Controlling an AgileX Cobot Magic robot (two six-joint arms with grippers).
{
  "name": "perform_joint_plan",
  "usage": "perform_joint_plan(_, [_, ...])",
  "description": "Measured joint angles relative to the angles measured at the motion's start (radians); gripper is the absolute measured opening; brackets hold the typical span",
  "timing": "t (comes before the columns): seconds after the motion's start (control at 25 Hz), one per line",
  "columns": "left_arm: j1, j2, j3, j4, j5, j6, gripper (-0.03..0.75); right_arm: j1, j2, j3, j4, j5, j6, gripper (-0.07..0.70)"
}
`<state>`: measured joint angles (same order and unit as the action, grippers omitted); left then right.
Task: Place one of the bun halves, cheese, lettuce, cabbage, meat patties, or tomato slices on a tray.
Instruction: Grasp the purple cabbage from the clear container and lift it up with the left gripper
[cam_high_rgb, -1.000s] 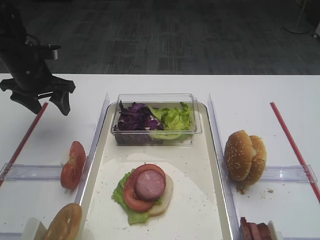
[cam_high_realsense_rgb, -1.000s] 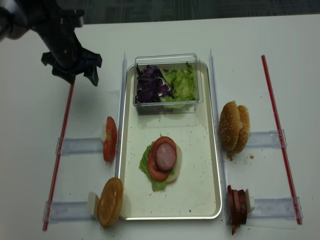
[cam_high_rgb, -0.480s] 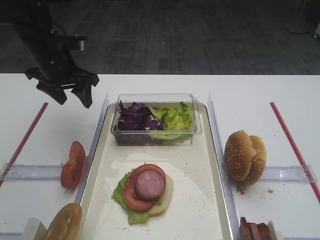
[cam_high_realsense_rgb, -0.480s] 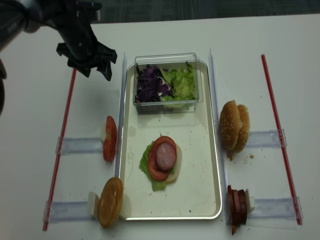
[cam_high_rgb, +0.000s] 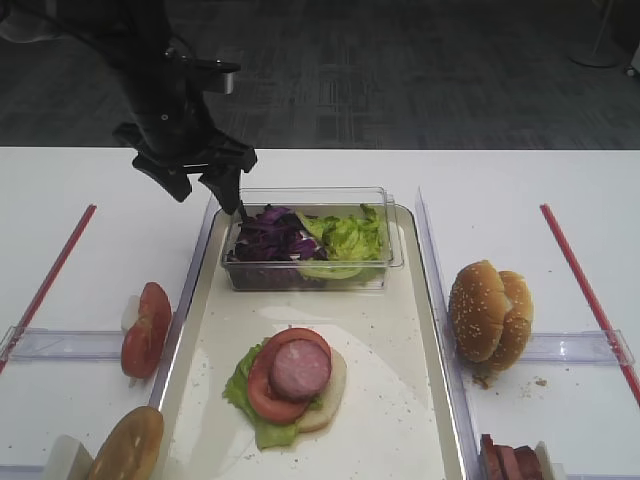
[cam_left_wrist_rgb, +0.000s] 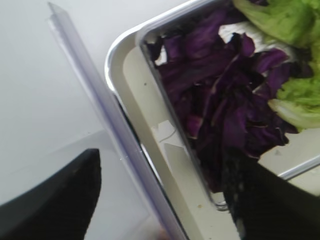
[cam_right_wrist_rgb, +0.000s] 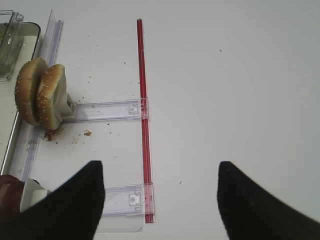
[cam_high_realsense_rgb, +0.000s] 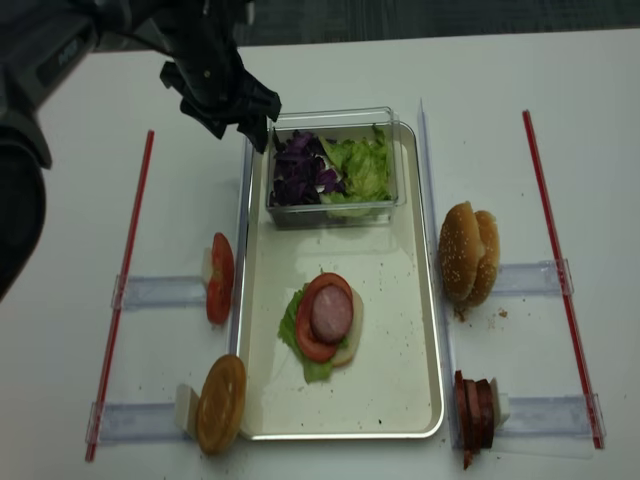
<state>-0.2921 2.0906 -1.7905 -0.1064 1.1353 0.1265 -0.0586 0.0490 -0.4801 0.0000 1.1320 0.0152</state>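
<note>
Left claw (cam_high_rgb: 207, 188) hangs wide open, upper left, beside the cabbage (cam_high_rgb: 268, 233). Those shreds look light and floppy; I'd pinch the clump's middle.

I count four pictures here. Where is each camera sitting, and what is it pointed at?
Exterior high: raised above the table's front, looking across the tray; the left end effector shows.
Exterior high (realsense): overhead, looking down; same arm at the tub.
Left wrist: on that arm, looking down at the cabbage; its open fingers show.
Right wrist: over the table's right side, seeing the bun halves; open fingers too.
Both exterior views share the half-built burger.
</note>
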Motion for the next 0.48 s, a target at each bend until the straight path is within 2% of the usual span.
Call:
perform_joint_plan(0.28, [-0.092, 0.0, 0.0, 0.0, 0.0, 0.002, 0.47, 0.0, 0.0, 0.0, 0.0, 0.0, 0.0, 0.508])
perform_joint_plan(0.48, [-0.146, 0.0, 0.0, 0.0, -0.018, 0.002, 0.47, 0.0, 0.0, 0.0, 0.0, 0.0, 0.0, 0.508])
